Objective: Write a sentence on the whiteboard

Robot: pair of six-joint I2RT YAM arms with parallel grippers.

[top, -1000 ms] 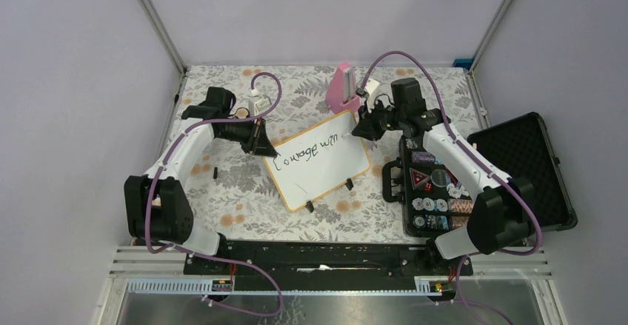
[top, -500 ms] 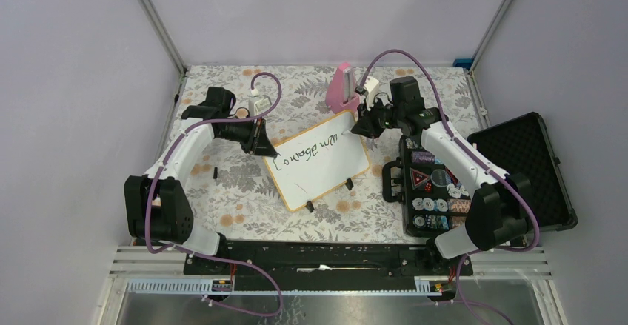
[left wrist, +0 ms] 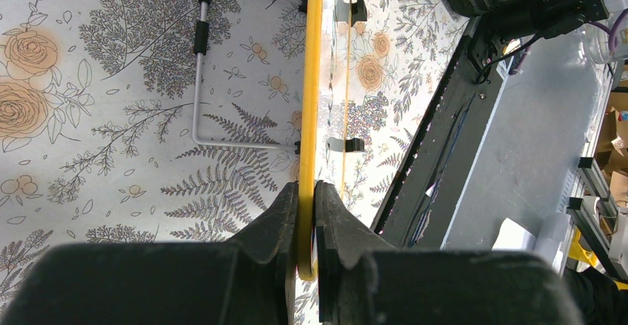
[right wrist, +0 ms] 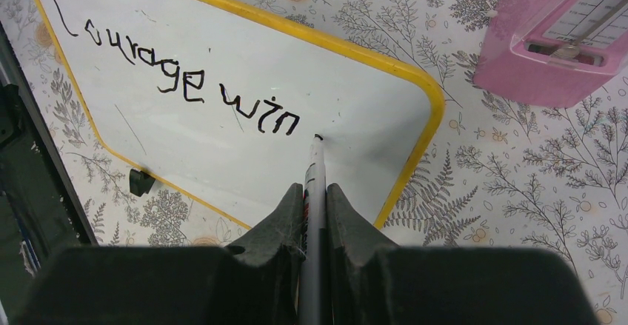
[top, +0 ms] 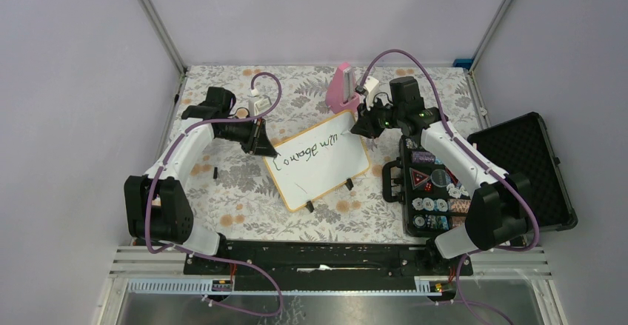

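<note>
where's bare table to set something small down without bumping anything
Bare cloth runs between the whiteboard and the near edge. Crowded: the far side, around the left end effector, right end effector with its marker and pink box; the case fills the right.

Lilac walls (top: 311, 14) (floral tablecloth (top: 237, 188) below)

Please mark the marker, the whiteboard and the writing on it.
marker (right wrist: 316, 163): right wrist view, barrel just below the tip.
whiteboard (right wrist: 363, 106): right wrist view, bare white face near the corner.
writing (right wrist: 181, 82): right wrist view, letters "ge".
</note>
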